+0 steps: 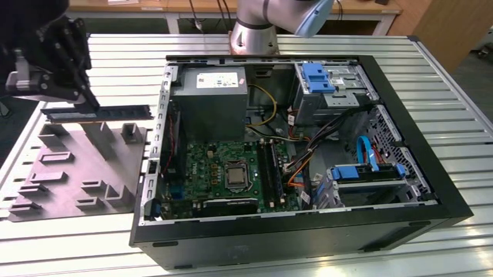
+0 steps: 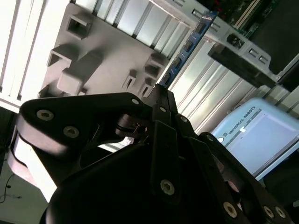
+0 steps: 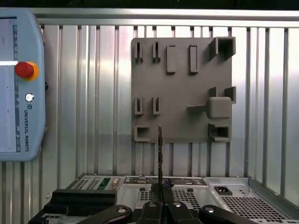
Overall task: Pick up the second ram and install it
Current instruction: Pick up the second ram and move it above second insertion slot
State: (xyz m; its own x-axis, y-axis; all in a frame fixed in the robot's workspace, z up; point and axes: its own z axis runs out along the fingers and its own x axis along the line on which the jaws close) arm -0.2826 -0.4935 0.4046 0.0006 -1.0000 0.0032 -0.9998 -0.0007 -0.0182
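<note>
The second ram [image 1: 115, 112] is a long dark stick held level above the grey moulded tray [image 1: 77, 167], at the exterior view's left. My gripper [image 1: 86, 107] is shut on the stick near its middle, clear of the tray. In the first wrist view the ram [image 3: 160, 149] shows edge-on, rising from the closed fingertips of the gripper [image 3: 160, 199] in front of the tray [image 3: 182, 79]. In the second wrist view the ram's blue-green edge [image 2: 187, 46] runs out past the gripper [image 2: 159, 93] towards the case.
The open computer case [image 1: 400, 202] lies on the slatted metal table, to the exterior view's right of the tray. Its motherboard [image 1: 219, 167] has long black slot rails [image 1: 269, 167] beside the processor socket. A teach pendant [image 3: 18, 84] lies on the table, and the arm's base [image 1: 254, 34] stands behind the case.
</note>
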